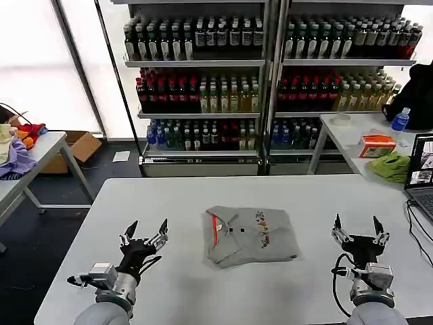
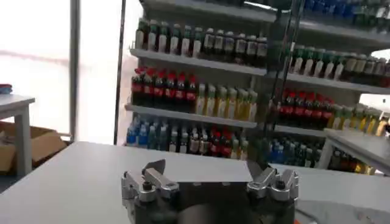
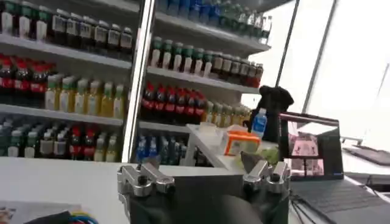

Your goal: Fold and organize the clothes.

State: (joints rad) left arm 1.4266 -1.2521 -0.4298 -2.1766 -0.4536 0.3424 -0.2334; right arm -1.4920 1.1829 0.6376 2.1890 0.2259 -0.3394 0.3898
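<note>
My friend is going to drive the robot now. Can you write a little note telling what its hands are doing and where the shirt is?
Left gripper: open, holding nothing, hovering over the white table to the left of the shirt.
Right gripper: open, holding nothing, hovering to the right of the shirt.
Grey shirt: lies in the middle of the table, folded into a neat rectangle, collar on the robot's left, print facing up.
Done: this shirt looks folded.
Left: probably put it away or stack it; I cannot tell where it should go.
</note>
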